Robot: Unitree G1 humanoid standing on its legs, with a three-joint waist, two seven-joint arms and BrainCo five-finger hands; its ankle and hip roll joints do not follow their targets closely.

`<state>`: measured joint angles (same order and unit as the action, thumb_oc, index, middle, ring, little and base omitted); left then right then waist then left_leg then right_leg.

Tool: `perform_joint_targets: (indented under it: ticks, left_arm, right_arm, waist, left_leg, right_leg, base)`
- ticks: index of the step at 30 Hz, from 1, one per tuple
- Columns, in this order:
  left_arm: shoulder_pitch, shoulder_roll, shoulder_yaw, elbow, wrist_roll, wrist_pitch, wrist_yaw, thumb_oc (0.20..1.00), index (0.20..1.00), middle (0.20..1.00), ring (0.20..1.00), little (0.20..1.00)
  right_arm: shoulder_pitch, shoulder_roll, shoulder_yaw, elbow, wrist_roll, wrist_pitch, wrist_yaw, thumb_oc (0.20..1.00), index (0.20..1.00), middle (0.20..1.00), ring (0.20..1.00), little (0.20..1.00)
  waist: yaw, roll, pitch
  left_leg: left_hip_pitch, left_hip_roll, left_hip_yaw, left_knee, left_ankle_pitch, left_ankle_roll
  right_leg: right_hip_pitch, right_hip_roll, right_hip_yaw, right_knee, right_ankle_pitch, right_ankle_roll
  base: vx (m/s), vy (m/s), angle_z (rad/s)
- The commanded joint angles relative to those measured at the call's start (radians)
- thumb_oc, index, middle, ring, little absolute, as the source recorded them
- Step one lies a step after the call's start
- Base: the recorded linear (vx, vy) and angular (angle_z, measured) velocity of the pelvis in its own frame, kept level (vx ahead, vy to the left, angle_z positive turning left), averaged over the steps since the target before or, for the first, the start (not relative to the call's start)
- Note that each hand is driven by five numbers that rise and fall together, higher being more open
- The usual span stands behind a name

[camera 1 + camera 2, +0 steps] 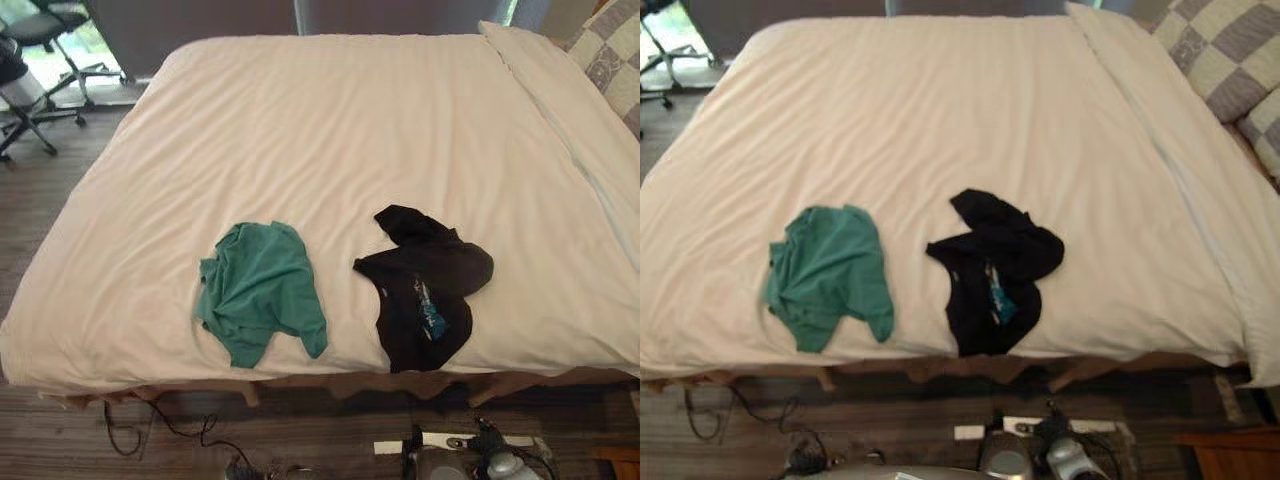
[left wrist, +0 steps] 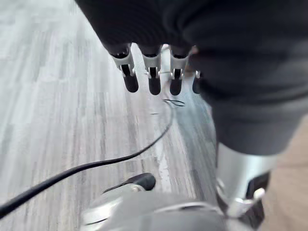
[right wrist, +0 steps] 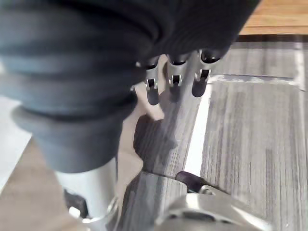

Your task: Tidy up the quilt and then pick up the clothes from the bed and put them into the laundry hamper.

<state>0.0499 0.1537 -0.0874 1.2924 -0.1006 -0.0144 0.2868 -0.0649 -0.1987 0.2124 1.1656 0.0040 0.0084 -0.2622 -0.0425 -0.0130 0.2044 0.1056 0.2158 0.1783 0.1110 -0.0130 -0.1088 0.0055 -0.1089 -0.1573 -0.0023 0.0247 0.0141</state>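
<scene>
On the smooth cream cotton quilt (image 1: pixel 330 130), near its front edge, lie a crumpled green T-shirt (image 1: pixel 262 290) and, just right of it, a bunched black T-shirt (image 1: pixel 425 285). The left hand (image 2: pixel 151 77) and right hand (image 3: pixel 175 79) hang relaxed over grey wood-look floor (image 2: pixel 57 115), holding nothing. Better to gather one whole shirt at its bunched middle.

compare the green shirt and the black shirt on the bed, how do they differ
The green shirt lies nearer the robot's left, the black shirt nearer its right. The green one is plain; the black one shows a small blue print. The black one's hem just reaches the bed's near edge; the green one just reaches it too. Both are crumpled on the white quilt.
</scene>
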Motion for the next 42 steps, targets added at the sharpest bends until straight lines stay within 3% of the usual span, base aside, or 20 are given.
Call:
perform_joint_targets:
  ticks: [1, 8, 13, 15, 16, 17, 19, 21, 23, 25, 32, 33, 34, 35, 37, 39, 42]
  left_arm:
    - [0.000, -0.006, 0.036, 0.025, -0.090, -0.014, 0.058, 1.000, 1.000, 1.000, 1.000, 1.000]
    - [0.001, 0.100, 0.192, -0.066, -0.196, -0.079, 0.152, 1.000, 1.000, 1.000, 1.000, 1.000]
    - [0.105, 0.215, 0.282, -0.480, -0.067, -0.097, 0.203, 1.000, 1.000, 1.000, 1.000, 1.000]
    - [0.112, 0.239, 0.295, -0.546, -0.030, -0.100, 0.202, 1.000, 1.000, 1.000, 1.000, 1.000]
    - [0.093, 0.289, 0.312, -0.637, 0.035, -0.108, 0.209, 1.000, 1.000, 1.000, 1.000, 1.000]
    - [0.093, 0.288, 0.314, -0.639, 0.037, -0.106, 0.209, 1.000, 1.000, 1.000, 1.000, 1.000]
    - [0.000, 0.367, 0.288, -0.722, 0.097, -0.129, 0.217, 1.000, 1.000, 1.000, 1.000, 1.000]
    - [-0.047, 0.397, 0.254, -0.757, 0.119, -0.139, 0.211, 1.000, 1.000, 1.000, 1.000, 1.000]
    - [-0.082, 0.393, 0.174, -0.888, 0.160, -0.173, 0.157, 1.000, 1.000, 1.000, 1.000, 1.000]
    - [-0.097, 0.380, 0.120, -0.957, 0.176, -0.193, 0.116, 1.000, 1.000, 1.000, 1.000, 1.000]
    - [-0.080, 0.380, 0.074, -0.959, 0.261, -0.157, 0.058, 1.000, 1.000, 1.000, 1.000, 1.000]
    - [0.100, 0.645, 0.288, -0.888, 0.231, -0.178, -0.047, 1.000, 1.000, 1.000, 1.000, 1.000]
    - [0.039, 0.569, 0.197, -0.938, 0.287, -0.166, 0.000, 1.000, 1.000, 1.000, 1.000, 1.000]
    - [0.097, 0.545, 0.210, -1.024, 0.236, -0.211, -0.031, 1.000, 1.000, 1.000, 1.000, 1.000]
    - [0.138, 0.572, 0.225, -1.044, 0.258, -0.205, -0.067, 1.000, 1.000, 1.000, 1.000, 1.000]
    - [0.053, 0.616, 0.139, -0.934, 0.352, -0.169, -0.043, 1.000, 1.000, 1.000, 1.000, 1.000]
    - [-0.057, 0.666, 0.077, -1.029, 0.481, -0.103, -0.064, 1.000, 1.000, 1.000, 1.000, 1.000]
  right_arm:
    - [-0.005, 0.011, -0.012, 0.059, 0.058, -0.006, -0.046, 1.000, 1.000, 1.000, 1.000, 1.000]
    - [0.061, -0.099, -0.157, 0.039, 0.096, -0.034, -0.092, 1.000, 1.000, 1.000, 1.000, 1.000]
    - [0.175, -0.233, -0.265, -0.288, -0.016, -0.053, -0.122, 1.000, 1.000, 1.000, 1.000, 1.000]
    - [0.184, -0.264, -0.282, -0.334, -0.050, -0.055, -0.124, 1.000, 1.000, 1.000, 1.000, 1.000]
    - [0.175, -0.329, -0.300, -0.395, -0.115, -0.060, -0.129, 1.000, 1.000, 1.000, 1.000, 1.000]
    - [0.175, -0.329, -0.301, -0.396, -0.116, -0.060, -0.129, 1.000, 1.000, 1.000, 1.000, 1.000]
    - [0.116, -0.438, -0.286, -0.438, -0.184, -0.072, -0.137, 1.000, 1.000, 1.000, 1.000, 1.000]
    - [0.095, -0.477, -0.272, -0.461, -0.207, -0.074, -0.134, 1.000, 1.000, 1.000, 1.000, 1.000]
    - [0.041, -0.561, -0.218, -0.517, -0.286, -0.084, -0.122, 1.000, 1.000, 1.000, 1.000, 1.000]
    - [0.001, -0.592, -0.178, -0.534, -0.328, -0.085, -0.110, 1.000, 1.000, 1.000, 1.000, 1.000]
    - [-0.087, -0.589, -0.100, -0.634, -0.383, -0.082, -0.082, 1.000, 1.000, 1.000, 1.000, 1.000]
    - [-0.048, -0.636, -0.147, -0.661, -0.364, -0.105, -0.040, 1.000, 1.000, 1.000, 1.000, 1.000]
    - [-0.072, -0.616, -0.126, -0.707, -0.375, -0.096, -0.058, 1.000, 1.000, 1.000, 1.000, 1.000]
    - [-0.042, -0.618, -0.155, -0.755, -0.369, -0.105, -0.051, 1.000, 1.000, 1.000, 1.000, 1.000]
    - [-0.020, -0.628, -0.179, -0.816, -0.352, -0.124, -0.050, 1.000, 1.000, 1.000, 1.000, 1.000]
    - [-0.075, -0.621, -0.142, -0.836, -0.330, -0.141, -0.063, 1.000, 1.000, 1.000, 1.000, 1.000]
    - [-0.162, -0.615, -0.126, -0.920, -0.319, -0.133, -0.067, 1.000, 1.000, 1.000, 1.000, 1.000]
  waist:
    - [-0.025, -0.019, -0.032]
    - [-0.038, -0.018, -0.050]
    - [-0.046, -0.018, -0.060]
    - [-0.047, -0.018, -0.060]
    - [-0.050, -0.016, -0.062]
    - [-0.050, -0.016, -0.061]
    - [-0.057, -0.015, -0.059]
    - [-0.061, -0.014, -0.057]
    - [-0.064, -0.018, -0.059]
    - [-0.065, -0.018, -0.057]
    - [-0.058, -0.012, -0.052]
    - [-0.028, 0.002, -0.048]
    - [-0.038, -0.003, -0.046]
    - [-0.027, 0.004, -0.036]
    - [-0.019, 0.005, -0.022]
    - [-0.030, 0.004, 0.003]
    - [-0.028, 0.007, 0.082]
  left_leg:
    - [-0.016, -0.044, 0.009, -0.151, -0.009, -0.021]
    - [0.008, -0.031, 0.013, -0.182, 0.011, -0.034]
    - [0.014, -0.029, 0.014, -0.187, 0.006, -0.035]
    - [0.014, -0.029, 0.013, -0.188, 0.005, -0.035]
    - [0.015, -0.028, 0.011, -0.188, 0.003, -0.035]
    - [0.016, -0.028, 0.011, -0.187, 0.003, -0.035]
    - [0.020, -0.026, 0.011, -0.187, -0.001, -0.036]
    - [0.027, -0.024, 0.012, -0.185, -0.008, -0.038]
    - [0.029, -0.023, 0.015, -0.185, -0.004, -0.037]
    - [0.035, -0.021, 0.020, -0.184, -0.006, -0.037]
    - [0.055, -0.015, 0.034, -0.185, -0.009, -0.040]
    - [0.052, -0.017, 0.027, -0.186, -0.001, -0.040]
    - [0.056, -0.017, 0.028, -0.185, -0.010, -0.043]
    - [0.048, -0.020, 0.018, -0.187, -0.002, -0.041]
    - [0.035, -0.021, 0.009, -0.187, 0.003, -0.042]
    - [0.017, -0.023, 0.011, -0.184, 0.007, -0.042]
    - [-0.058, -0.024, 0.004, -0.164, 0.022, -0.036]
  right_leg:
    - [0.070, -0.065, -0.041, -0.054, -0.050, 0.129]
    - [0.104, -0.075, -0.062, -0.073, -0.043, 0.144]
    - [0.110, -0.084, -0.069, -0.073, -0.042, 0.156]
    - [0.109, -0.086, -0.070, -0.073, -0.041, 0.157]
    - [0.110, -0.089, -0.069, -0.072, -0.041, 0.160]
    - [0.110, -0.089, -0.069, -0.072, -0.041, 0.161]
    - [0.109, -0.092, -0.065, -0.069, -0.041, 0.161]
    - [0.114, -0.091, -0.062, -0.067, -0.046, 0.163]
    - [0.110, -0.091, -0.054, -0.068, -0.043, 0.161]
    - [0.113, -0.090, -0.050, -0.068, -0.044, 0.160]
    - [0.125, -0.085, -0.050, -0.073, -0.047, 0.158]
    - [0.130, -0.087, -0.058, -0.074, -0.045, 0.158]
    - [0.135, -0.088, -0.062, -0.073, -0.050, 0.162]
    - [0.130, -0.090, -0.067, -0.073, -0.044, 0.160]
    - [0.121, -0.090, -0.069, -0.072, -0.042, 0.162]
    - [0.098, -0.093, -0.064, -0.068, -0.035, 0.165]
    - [0.010, -0.099, -0.048, -0.032, -0.027, 0.164]
  base:
    - [0.06, -0.047, -0.31]
    - [0.04, -0.031, -0.02]
    - [0.02, -0.001, 0.11]
    - [0.00, 0.000, 0.00]
    - [0.00, 0.000, 0.00]
    - [0.00, 0.008, -0.03]
    - [0.00, 0.000, 0.00]
    - [0.00, 0.000, 0.00]
    - [0.00, 0.000, 0.00]
    - [0.00, -0.007, -0.03]
    - [0.02, -0.006, -0.09]
    - [0.00, 0.000, 0.00]
    - [-0.02, 0.036, -0.08]
    - [-0.06, -0.004, 0.03]
    - [-0.08, -0.006, 0.20]
    - [-0.10, -0.002, 0.14]
    - [-0.21, 0.003, 0.01]
